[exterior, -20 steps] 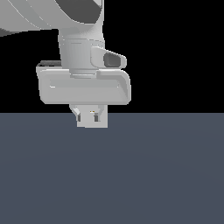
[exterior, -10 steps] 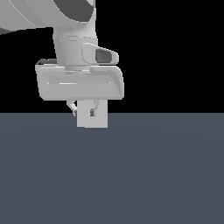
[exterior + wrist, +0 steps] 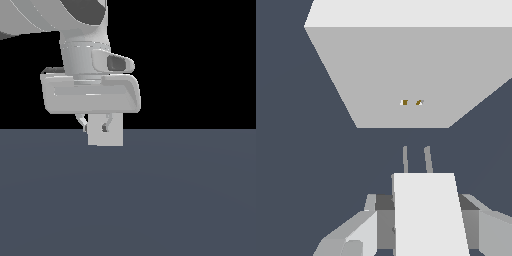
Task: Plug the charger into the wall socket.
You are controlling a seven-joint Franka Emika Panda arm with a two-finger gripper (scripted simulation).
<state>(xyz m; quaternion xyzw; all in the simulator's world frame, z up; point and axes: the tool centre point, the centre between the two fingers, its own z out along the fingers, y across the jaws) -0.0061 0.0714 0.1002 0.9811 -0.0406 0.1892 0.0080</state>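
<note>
In the wrist view the charger (image 3: 428, 215), a small white block with two thin prongs (image 3: 416, 160), sits between my gripper's (image 3: 421, 200) fingers (image 3: 356, 232), which are shut on it. The prongs point at the wall socket (image 3: 406, 70), a large flat white block with two small yellowish holes (image 3: 411, 102), and stop a short gap away from it. In the exterior view my gripper (image 3: 95, 127) hangs over the grey floor with a white block (image 3: 112, 137) behind its fingertips. I cannot tell there whether that block is the charger or the socket.
A dark grey floor (image 3: 150, 200) fills the lower half of the exterior view, with black background above. The arm's wide white hand (image 3: 90, 95) hides what lies behind it.
The hand has shifted slightly up and toward the exterior view's left, with the wrist turned a little. The white block at the fingertips stays in nearly the same place.
</note>
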